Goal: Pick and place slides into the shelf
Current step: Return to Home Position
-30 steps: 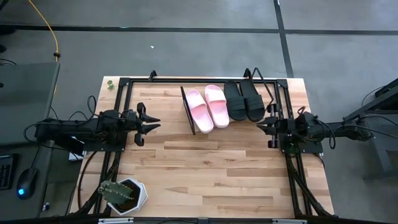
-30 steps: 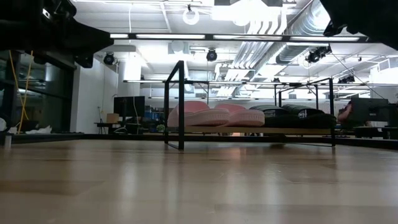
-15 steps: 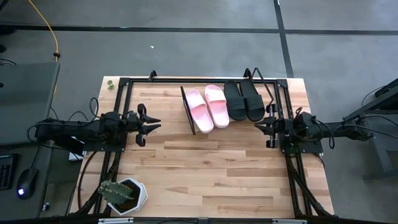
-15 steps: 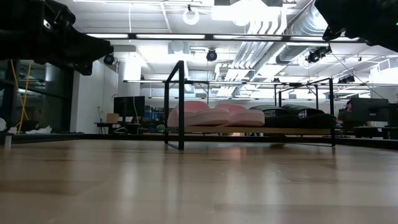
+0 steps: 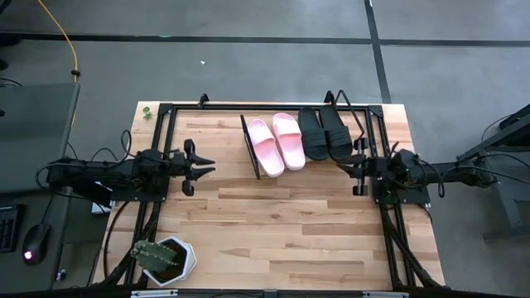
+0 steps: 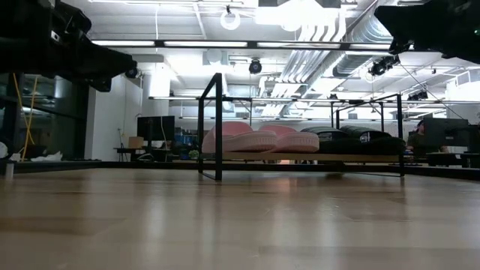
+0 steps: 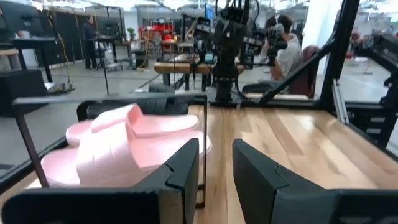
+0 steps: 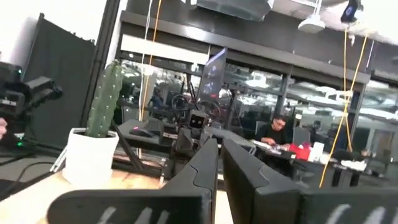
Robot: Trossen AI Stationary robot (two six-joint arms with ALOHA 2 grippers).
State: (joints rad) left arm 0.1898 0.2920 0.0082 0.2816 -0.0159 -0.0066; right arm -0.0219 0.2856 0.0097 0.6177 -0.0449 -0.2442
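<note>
Status: all four slides are on the shelf (image 5: 251,151), which stands at the counter's (image 5: 290,232) far side between the two arms. Left to right in the high view: pink slide (image 5: 265,147), second pink slide (image 5: 289,141), black slide (image 5: 312,134), second black slide (image 5: 337,132). They lie side by side and touching, and none is on the counter itself. The low view agrees, with pink and black soles in one row on the slanted board. I judge the placing done; only parking the arms seems left.

Left gripper (image 5: 210,165): above the counter, near the shelf's left end but apart from it. Its fingers (image 7: 186,168) are slightly apart and hold nothing. The pink slides fill only the left part of its wrist view.

Right gripper (image 5: 339,168): just beside the shelf's right end, by the outer black slide's heel. Its fingers (image 8: 208,163) are nearly pressed together with a sliver between, and they are empty.

Room to move:
- The middle and near half of the counter are bare wood.
- A potted cactus (image 5: 166,257) stands at the near left corner.
- Black frame rails run along both side edges and the far edge.

Judgement: the right arm has the least margin to the shelf wire, so it should draw outward, away from it
</note>
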